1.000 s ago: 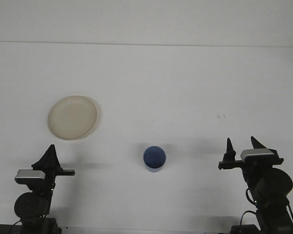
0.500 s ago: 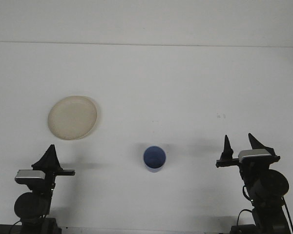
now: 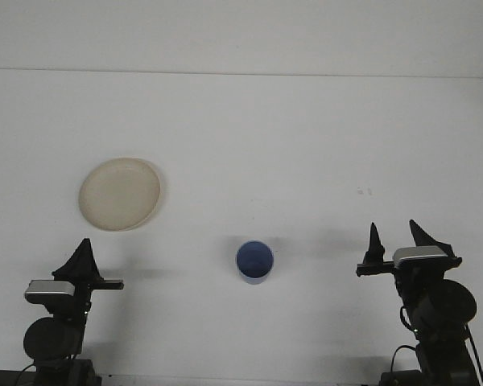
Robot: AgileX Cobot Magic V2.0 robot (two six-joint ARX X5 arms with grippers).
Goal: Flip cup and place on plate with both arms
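At the bottom right of the white table (image 3: 249, 129), the right gripper (image 3: 397, 236) has its two pointy black fingers spread apart, and it holds nothing. At the bottom left, the left gripper (image 3: 84, 253) has its fingers pressed together into one point, also holding nothing. The round blue cup (image 3: 254, 261) stands between them, apart from both. The flat, round, cream plate (image 3: 119, 194) lies well apart from the cup, up and left.
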